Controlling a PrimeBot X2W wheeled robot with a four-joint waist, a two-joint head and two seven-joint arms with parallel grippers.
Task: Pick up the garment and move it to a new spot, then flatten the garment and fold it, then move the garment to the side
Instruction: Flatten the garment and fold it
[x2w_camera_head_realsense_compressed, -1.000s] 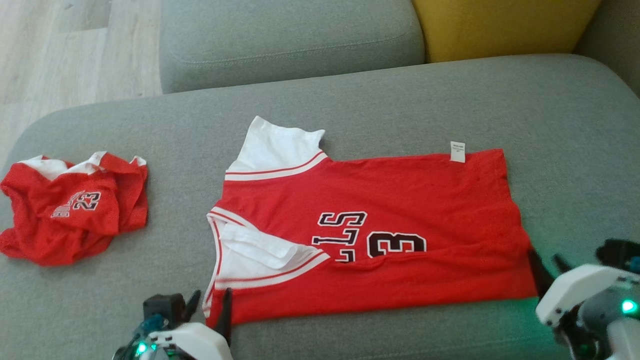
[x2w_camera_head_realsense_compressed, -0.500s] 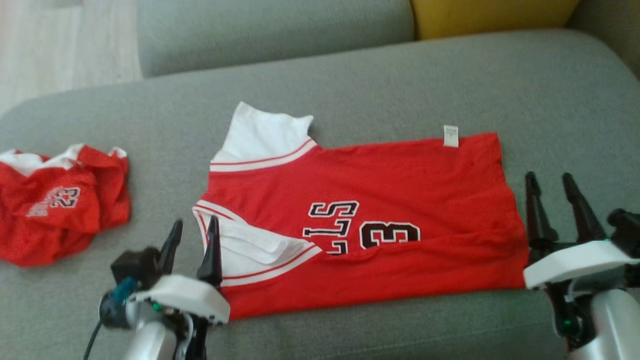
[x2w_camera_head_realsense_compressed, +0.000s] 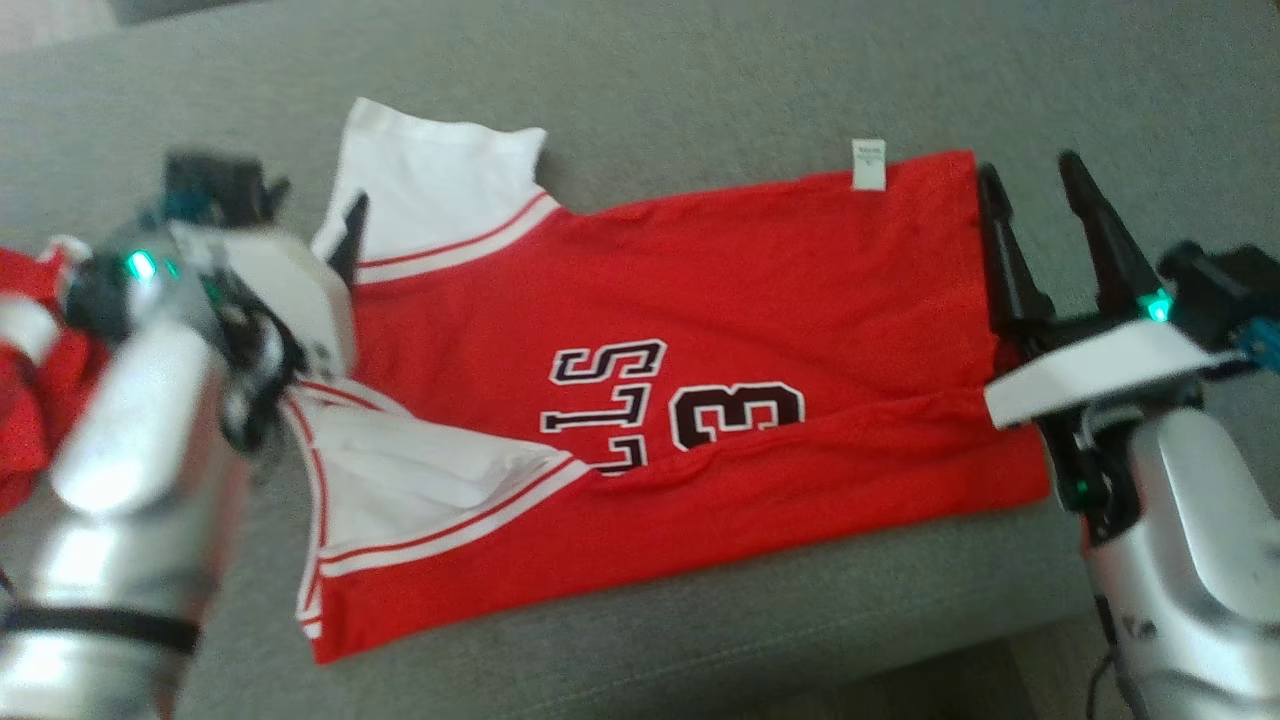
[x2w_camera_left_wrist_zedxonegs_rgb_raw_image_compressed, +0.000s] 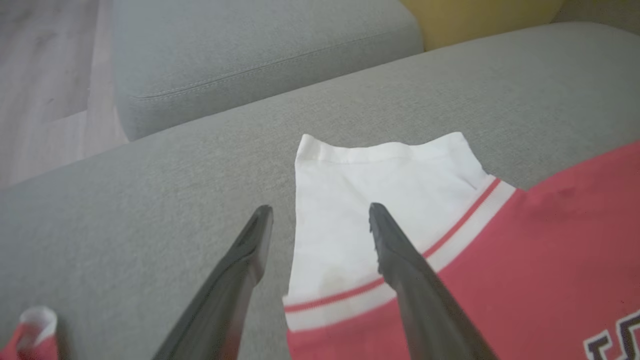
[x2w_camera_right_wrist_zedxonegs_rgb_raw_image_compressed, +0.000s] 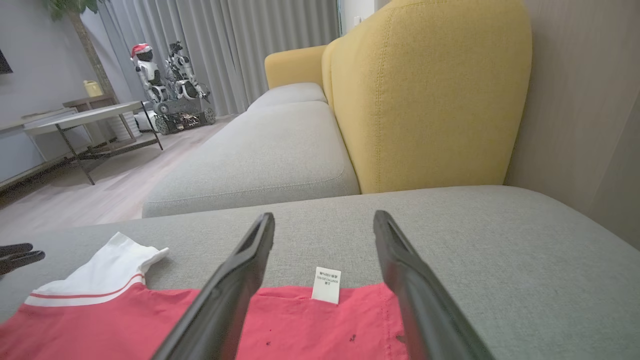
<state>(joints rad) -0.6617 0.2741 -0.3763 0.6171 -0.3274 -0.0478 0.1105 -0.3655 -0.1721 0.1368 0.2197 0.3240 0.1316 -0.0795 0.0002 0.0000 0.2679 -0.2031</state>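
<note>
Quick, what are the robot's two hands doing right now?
Left gripper: open, holding nothing.
Right gripper: open, holding nothing.

Room check

Ahead of my right pincer (x2w_camera_right_wrist_zedxonegs_rgb_raw_image_compressed: 322, 217) I see a yellow backrest (x2w_camera_right_wrist_zedxonegs_rgb_raw_image_compressed: 425, 95) and a grey seat cushion (x2w_camera_right_wrist_zedxonegs_rgb_raw_image_compressed: 260, 160). Off to its left: pale wood floor (x2w_camera_right_wrist_zedxonegs_rgb_raw_image_compressed: 100, 195), a low table (x2w_camera_right_wrist_zedxonegs_rgb_raw_image_compressed: 85, 117), grey curtains (x2w_camera_right_wrist_zedxonegs_rgb_raw_image_compressed: 250, 45). A plain wall (x2w_camera_right_wrist_zedxonegs_rgb_raw_image_compressed: 575, 100) stands to its right.

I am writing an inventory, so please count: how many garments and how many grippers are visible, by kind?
Red garments: 2 (spread jersey, crumpled garment)
Grippers: 2 (left gripper, right gripper)
Total: 4
</note>
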